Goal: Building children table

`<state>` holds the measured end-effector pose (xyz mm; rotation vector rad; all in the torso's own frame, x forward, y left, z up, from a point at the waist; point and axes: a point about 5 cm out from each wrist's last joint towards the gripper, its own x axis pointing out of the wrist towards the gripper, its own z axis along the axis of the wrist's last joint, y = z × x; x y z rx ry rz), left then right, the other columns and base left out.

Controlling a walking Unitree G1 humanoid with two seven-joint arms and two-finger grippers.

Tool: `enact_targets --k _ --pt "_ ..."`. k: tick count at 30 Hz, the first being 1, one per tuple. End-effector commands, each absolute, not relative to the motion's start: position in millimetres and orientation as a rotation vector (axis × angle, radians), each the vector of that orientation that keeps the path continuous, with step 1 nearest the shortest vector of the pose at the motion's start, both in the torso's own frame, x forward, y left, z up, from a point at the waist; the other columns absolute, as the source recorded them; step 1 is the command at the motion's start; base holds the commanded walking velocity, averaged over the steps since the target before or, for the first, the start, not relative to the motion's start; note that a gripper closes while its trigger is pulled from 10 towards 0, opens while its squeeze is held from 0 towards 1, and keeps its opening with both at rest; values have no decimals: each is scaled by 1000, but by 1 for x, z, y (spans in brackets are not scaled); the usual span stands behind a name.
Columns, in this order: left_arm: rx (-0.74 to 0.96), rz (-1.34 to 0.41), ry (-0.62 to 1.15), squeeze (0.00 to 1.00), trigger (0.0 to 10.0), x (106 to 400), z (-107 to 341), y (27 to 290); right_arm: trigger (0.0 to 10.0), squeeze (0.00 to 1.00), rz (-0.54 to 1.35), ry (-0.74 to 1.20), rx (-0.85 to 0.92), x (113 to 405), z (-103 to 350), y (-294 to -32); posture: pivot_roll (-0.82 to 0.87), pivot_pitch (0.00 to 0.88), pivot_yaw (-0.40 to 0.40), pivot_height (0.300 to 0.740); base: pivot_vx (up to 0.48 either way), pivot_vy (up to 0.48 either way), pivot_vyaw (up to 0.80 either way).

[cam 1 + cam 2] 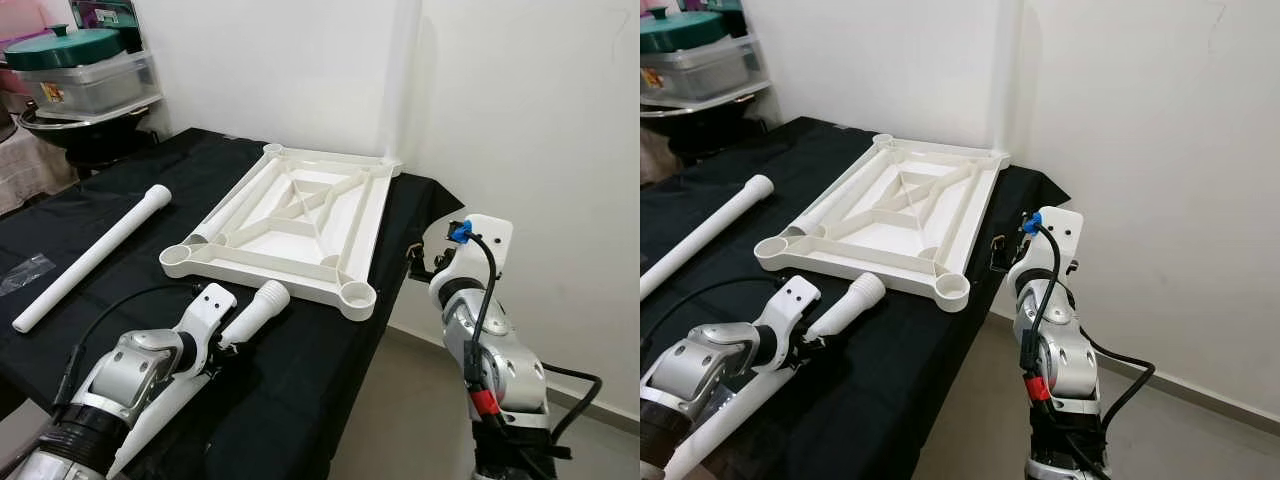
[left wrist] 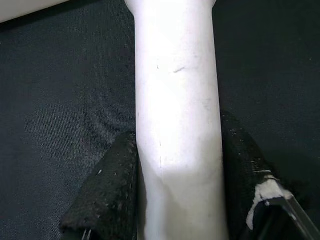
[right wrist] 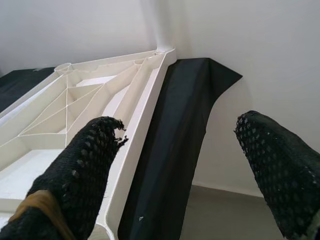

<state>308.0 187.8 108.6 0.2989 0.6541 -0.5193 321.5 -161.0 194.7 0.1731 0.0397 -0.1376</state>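
Left gripper [image 1: 232, 335] clamps a white leg [image 1: 256, 311], pointing at one o'clock toward the upturned tabletop [image 1: 290, 222]; right gripper [image 3: 180, 165] hangs spread apart.

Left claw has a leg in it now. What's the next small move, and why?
Probably lift the leg and swing its flared end toward the near corner socket of the upturned tabletop. The left claw is shut on the leg, the leg lies flat on the cloth, and that socket is open. The right claw hangs open beside the table.
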Motion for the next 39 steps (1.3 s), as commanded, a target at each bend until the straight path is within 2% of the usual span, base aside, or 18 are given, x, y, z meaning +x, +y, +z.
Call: enact_targets --k 1,2,3,5,6,9,13,18,20,26,27,28,29,30,32,35,39 --pt "290 -499 701 0 0 302 100 193 7294 0 -132 68 184 323 191 -158 64 0 -21 740 0 0 0" --pt "290 -499 701 0 0 302 100 193 7294 0 -132 68 184 323 191 -158 64 0 -21 740 0 0 0" --pt "289 -495 690 0 0 303 102 194 5804 0 -123 70 186 324 191 -155 67 0 -23 740 0 0 0" --pt "271 -497 647 0 0 306 109 194 5765 0 -113 72 187 324 191 -153 66 0 -26 740 0 0 0" --pt "237 -497 561 0 0 311 122 194 10000 0 -105 76 187 325 192 -151 66 0 -27 740 0 0 0" --pt "215 -493 523 0 0 313 128 194 10000 0 -103 76 185 325 192 -151 68 0 -28 740 0 0 0" --pt "147 -521 280 0 0 315 173 199 10000 0 -57 76 190 324 192 -146 86 0 -45 740 0 0 0" --pt "147 -528 208 0 0 315 189 201 10000 0 -42 79 210 326 193 -142 89 0 -47 740 0 0 0" --pt "157 -536 170 0 1098 316 198 202 10000 0 -18 75 230 327 195 -137 85 0 -49 740 0 0 0" --pt "166 -548 141 0 2235 317 204 198 10000 0 24 85 306 327 195 -131 85 0 -54 740 0 0 0" --pt "168 -541 122 0 5686 318 209 196 10000 0 47 87 351 327 195 -128 92 0 -59 740 0 0 0" --pt "175 -540 91 0 10000 319 215 195 10000 0 83 80 422 327 197 -124 94 0 -60 740 0 0 0" --pt "175 -540 91 0 10000 319 215 195 10000 0 83 80 422 327 197 -124 94 0 -60 740 0 0 0" --pt "179 -542 54 0 10000 320 223 195 10000 0 125 72 519 327 201 -119 93 0 -60 740 0 0 0" --pt "182 -545 30 0 10000 320 228 194 10000 0 152 65 585 327 204 -116 93 0 -60 740 0 0 0" --pt "230 -580 -26 0 10000 323 236 188 10000 0 330 29 911 327 228 -98 84 0 -56 740 0 0 0" --pt "248 -600 -31 0 10000 323 236 186 10000 0 392 18 981 326 235 -93 81 0 -55 740 0 0 0"
